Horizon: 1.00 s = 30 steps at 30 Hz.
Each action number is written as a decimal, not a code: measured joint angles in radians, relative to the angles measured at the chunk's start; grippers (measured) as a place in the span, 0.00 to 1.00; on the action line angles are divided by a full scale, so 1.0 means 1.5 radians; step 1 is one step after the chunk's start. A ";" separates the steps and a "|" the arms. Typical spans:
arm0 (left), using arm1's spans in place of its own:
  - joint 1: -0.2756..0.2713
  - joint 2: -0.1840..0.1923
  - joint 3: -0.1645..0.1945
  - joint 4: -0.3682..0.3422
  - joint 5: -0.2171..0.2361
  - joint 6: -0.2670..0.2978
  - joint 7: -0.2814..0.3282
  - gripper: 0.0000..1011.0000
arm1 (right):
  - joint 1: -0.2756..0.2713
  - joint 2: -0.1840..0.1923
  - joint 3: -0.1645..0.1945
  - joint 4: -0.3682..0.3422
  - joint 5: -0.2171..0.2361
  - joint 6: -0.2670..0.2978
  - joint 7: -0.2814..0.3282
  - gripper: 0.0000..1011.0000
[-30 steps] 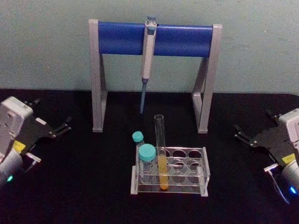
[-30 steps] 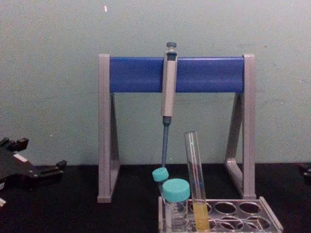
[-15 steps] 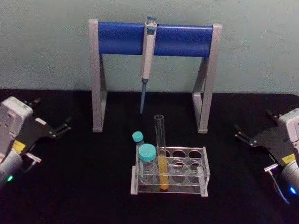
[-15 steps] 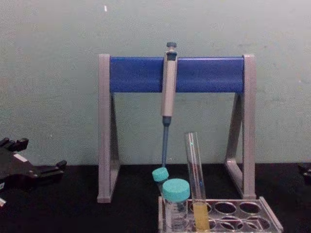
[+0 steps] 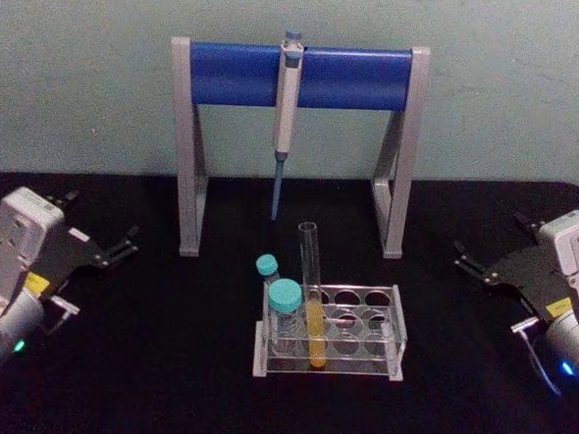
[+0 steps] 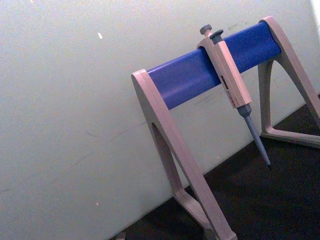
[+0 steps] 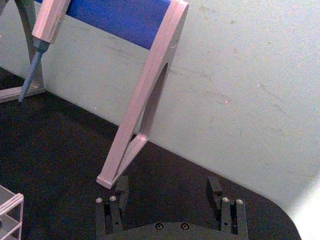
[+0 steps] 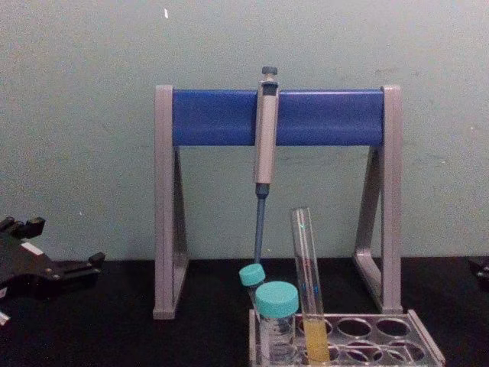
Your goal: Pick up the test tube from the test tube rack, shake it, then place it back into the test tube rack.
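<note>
With the left gripper [image 5: 121, 244] and right gripper [image 5: 464, 259] parked, fingers spread, at the table's [image 5: 162, 376] sides, the test tube [image 5: 311, 277] is seen standing in the test tube rack [image 5: 397, 330] beside teal-capped vials [image 5: 284, 300], best pinched on bare glass above the liquid and drawn straight up.

The test tube rack [image 5: 398, 334] sits mid-table [image 5: 162, 367] in front of me. The test tube [image 5: 310, 272] stands in its left half, just right of two capped vials [image 5: 284, 313] at the rack's left end. Behind the rack stands the pipette stand [image 5: 357, 79], with the pipette [image 5: 286, 109] hanging from its bar. My left gripper [image 5: 126, 244] rests far left and my right gripper [image 5: 461, 259] far right, both well apart from the rack.
</note>
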 joint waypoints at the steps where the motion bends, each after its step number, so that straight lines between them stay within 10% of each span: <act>1: 0.000 0.000 0.000 0.000 0.000 0.000 0.000 0.99 | 0.000 0.000 0.000 0.000 0.000 0.000 0.000 0.99; 12: 0.000 0.000 0.000 0.000 0.000 0.000 0.000 0.99 | -0.051 0.027 0.023 -0.059 0.005 0.008 0.030 0.99; 22: 0.000 0.000 0.000 0.000 0.000 0.000 0.000 0.99 | -0.130 0.073 0.060 -0.172 0.106 0.033 0.141 0.99; 30: 0.000 0.000 0.000 0.000 0.000 0.000 0.000 0.99 | -0.117 0.060 0.053 -0.198 0.162 0.069 0.229 0.99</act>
